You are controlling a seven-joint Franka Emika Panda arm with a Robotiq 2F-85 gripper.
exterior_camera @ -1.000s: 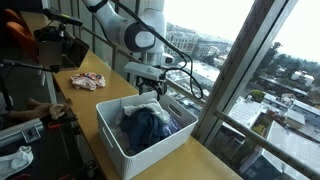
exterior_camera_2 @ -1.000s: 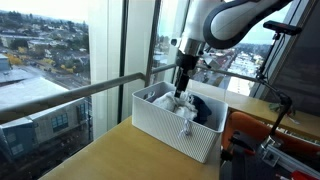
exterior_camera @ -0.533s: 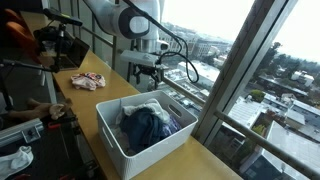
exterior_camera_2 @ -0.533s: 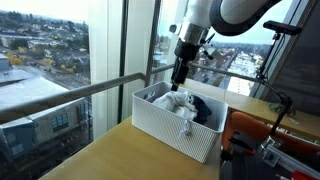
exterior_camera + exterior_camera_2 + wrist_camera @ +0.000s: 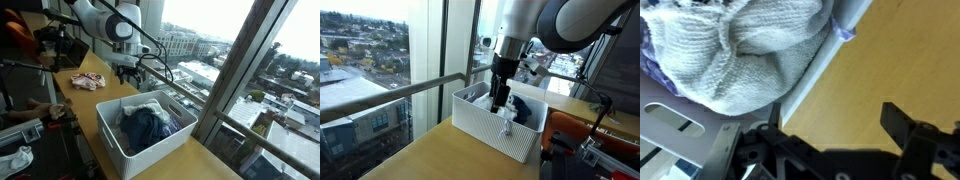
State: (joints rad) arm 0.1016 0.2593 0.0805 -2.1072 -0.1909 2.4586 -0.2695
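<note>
White bin on wooden window-side table

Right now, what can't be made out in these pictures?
- What lies under the dark blue garment in the white bin: both exterior views, covered by it and the grey knitted cloth.
- Pink cloth: exterior view, too small to identify.
- Tool: fingertips too small in both exterior views, blurred in the wrist view.
</note>
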